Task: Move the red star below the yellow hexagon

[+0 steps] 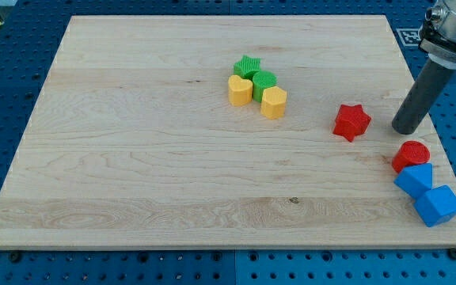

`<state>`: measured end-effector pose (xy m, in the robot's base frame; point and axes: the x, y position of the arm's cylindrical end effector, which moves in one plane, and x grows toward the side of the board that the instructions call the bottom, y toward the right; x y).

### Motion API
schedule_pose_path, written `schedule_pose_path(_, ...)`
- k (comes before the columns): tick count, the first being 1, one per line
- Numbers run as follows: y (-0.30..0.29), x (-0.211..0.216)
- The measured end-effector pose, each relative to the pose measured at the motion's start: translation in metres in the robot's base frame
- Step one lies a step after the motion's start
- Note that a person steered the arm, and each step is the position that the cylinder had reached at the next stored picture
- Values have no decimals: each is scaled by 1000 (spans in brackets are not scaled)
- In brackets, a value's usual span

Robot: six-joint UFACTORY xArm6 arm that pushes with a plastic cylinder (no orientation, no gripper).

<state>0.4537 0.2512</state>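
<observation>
The red star (351,121) lies on the wooden board (133,158), right of centre. The yellow hexagon (273,102) sits in a tight cluster near the board's top centre, up and to the left of the star. My tip (406,129) rests on the board to the right of the red star, a short gap apart from it, and above the red cylinder (411,155).
The cluster also holds a yellow block (240,90), a green star (248,66) and a green cylinder (264,81). Two blue blocks (414,180) (438,205) lie near the board's lower right corner, below the red cylinder.
</observation>
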Motion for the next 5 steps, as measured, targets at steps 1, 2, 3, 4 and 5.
schedule_pose_path(1,4,-6)
schedule_pose_path(2,15,-10)
schedule_pose_path(3,14,-13)
schedule_pose_path(4,-50,-13)
schedule_pose_path(5,-99,-4)
